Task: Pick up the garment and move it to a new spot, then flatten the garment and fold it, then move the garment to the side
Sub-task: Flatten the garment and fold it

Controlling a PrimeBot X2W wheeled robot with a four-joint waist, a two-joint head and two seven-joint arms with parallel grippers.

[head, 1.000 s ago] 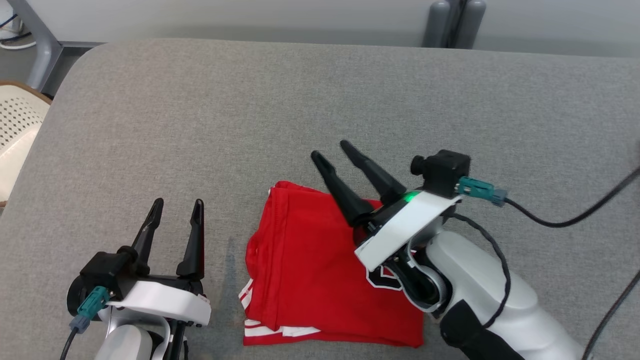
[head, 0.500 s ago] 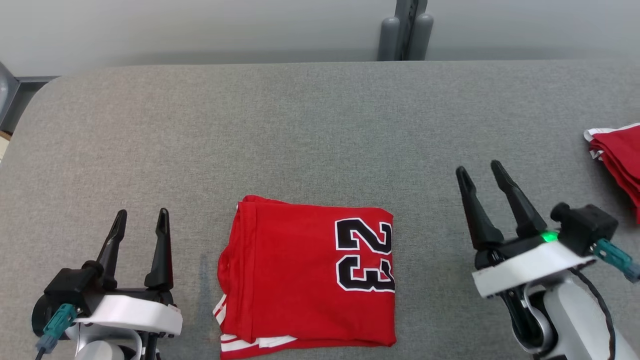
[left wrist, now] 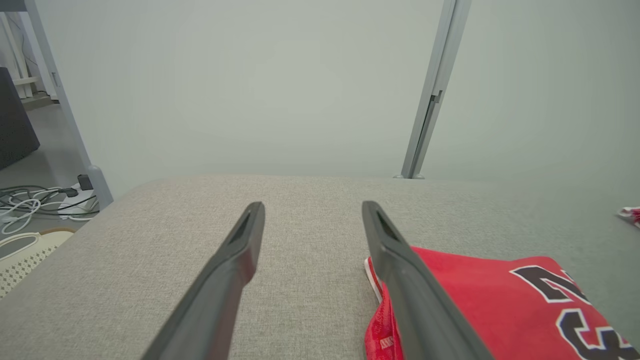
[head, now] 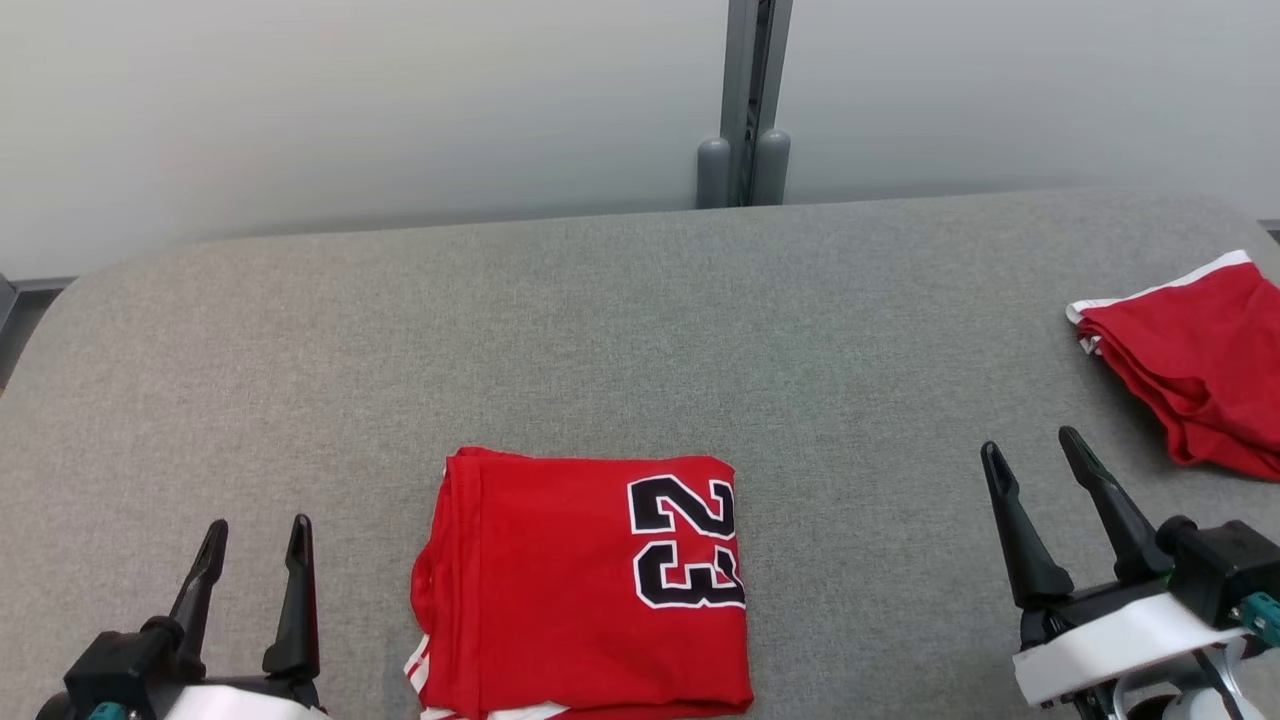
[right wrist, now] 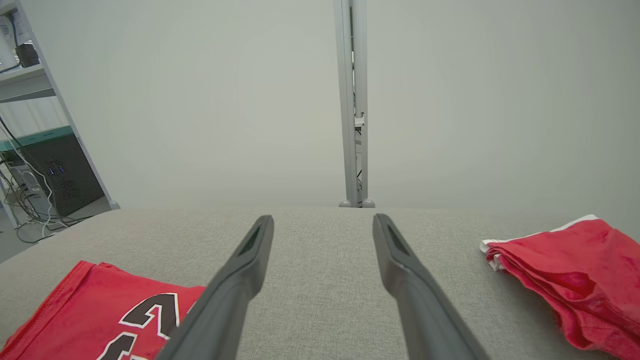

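Head view: folded garment (head: 585, 585) between spread pincers.

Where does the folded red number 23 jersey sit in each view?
Head view: jersey at bottom centre.
Left wrist view: jersey at lower right.
Right wrist view: jersey in the lower left corner.
Shared landmark: the grey post behind the table's far edge.

Lab: floor cables (left wrist: 30, 200), equipment rack (right wrist: 55, 172)
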